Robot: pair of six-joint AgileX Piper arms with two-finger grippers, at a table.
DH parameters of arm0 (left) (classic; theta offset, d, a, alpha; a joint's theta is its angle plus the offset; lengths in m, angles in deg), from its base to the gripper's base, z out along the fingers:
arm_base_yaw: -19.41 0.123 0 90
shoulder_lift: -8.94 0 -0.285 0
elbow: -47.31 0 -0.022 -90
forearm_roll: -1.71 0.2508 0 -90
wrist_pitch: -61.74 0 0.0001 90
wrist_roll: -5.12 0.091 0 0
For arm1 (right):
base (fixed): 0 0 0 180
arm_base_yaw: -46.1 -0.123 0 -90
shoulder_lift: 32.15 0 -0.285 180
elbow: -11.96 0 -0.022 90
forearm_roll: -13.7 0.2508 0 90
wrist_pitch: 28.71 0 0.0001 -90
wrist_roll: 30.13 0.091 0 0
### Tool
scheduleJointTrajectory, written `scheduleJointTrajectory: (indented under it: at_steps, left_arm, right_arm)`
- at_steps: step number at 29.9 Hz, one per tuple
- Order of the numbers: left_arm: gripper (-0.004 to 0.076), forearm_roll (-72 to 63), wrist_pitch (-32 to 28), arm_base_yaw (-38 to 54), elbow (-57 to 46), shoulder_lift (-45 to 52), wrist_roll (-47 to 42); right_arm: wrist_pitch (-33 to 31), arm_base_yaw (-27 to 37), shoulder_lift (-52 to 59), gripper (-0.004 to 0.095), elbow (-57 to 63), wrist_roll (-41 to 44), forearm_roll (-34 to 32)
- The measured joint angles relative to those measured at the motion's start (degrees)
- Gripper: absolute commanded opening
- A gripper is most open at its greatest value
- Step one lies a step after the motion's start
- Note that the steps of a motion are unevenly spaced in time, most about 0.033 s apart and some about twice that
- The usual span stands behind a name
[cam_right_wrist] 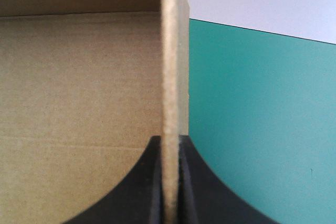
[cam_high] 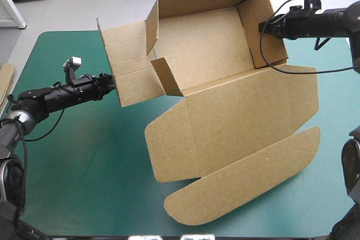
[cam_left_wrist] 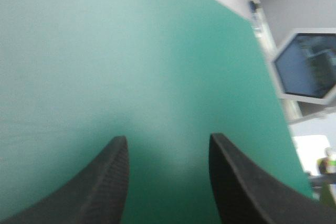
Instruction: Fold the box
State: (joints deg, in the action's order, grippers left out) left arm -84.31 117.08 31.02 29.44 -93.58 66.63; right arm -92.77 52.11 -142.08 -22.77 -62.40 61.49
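Observation:
The brown box [cam_high: 202, 54] stands as an open tray at the far middle of the table, its far wall and right wall raised. Its lid [cam_high: 242, 122] lies flat toward the near right and ends in a rounded tuck flap [cam_high: 247, 178]. My right gripper [cam_high: 263, 26] is shut on the tray's right wall. In the right wrist view the wall's edge [cam_right_wrist: 170, 51] runs up between the fingers of the right gripper [cam_right_wrist: 169, 137]. My left gripper [cam_high: 111, 84] is at the outer edge of the spread left flap [cam_high: 126, 60]. In its own view the left gripper [cam_left_wrist: 168, 137] is open, with only cover between the fingers.
An edge of more brown board [cam_high: 4, 80] shows at the table's left edge. Bare teal-green cover [cam_high: 90, 167] lies in front of the left arm. The table's far edge runs just behind the tray.

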Motion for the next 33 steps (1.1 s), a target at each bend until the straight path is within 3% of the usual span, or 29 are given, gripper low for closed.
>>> scheduleJointTrajectory:
  at_steps: [4,7,13,21,25,33]
  left_arm:
    - [0.0349,-7.6,8.3,-2.2,0.0,-0.9,2.0]
    - [0.0349,-9.1,10.9,-3.7,0.3,-0.9,3.0]
    - [0.0349,-9.5,11.3,-8.5,4.6,-0.9,1.6]
    - [0.0350,-9.7,12.4,-14.1,13.0,-0.9,-0.5]
    - [0.0363,-9.7,12.5,-15.5,14.6,-0.9,-1.8]
    - [0.0433,-7.3,7.2,-15.8,14.7,-0.9,-7.2]
  right_arm:
    - [1.5,-0.6,-0.1,-0.0017,0.8,0.0,-1.2]
    - [2.1,-0.6,-0.6,-0.0017,2.0,0.1,-1.8]
    - [2.7,-0.7,-3.0,-0.0016,4.0,0.8,-4.7]
    - [5.4,-2.1,-3.3,-0.0016,4.2,5.6,-15.2]
    - [6.3,-3.2,-3.3,-0.0016,4.2,7.5,-17.2]
    - [7.8,-6.5,-3.3,-0.0015,4.2,11.7,-20.1]
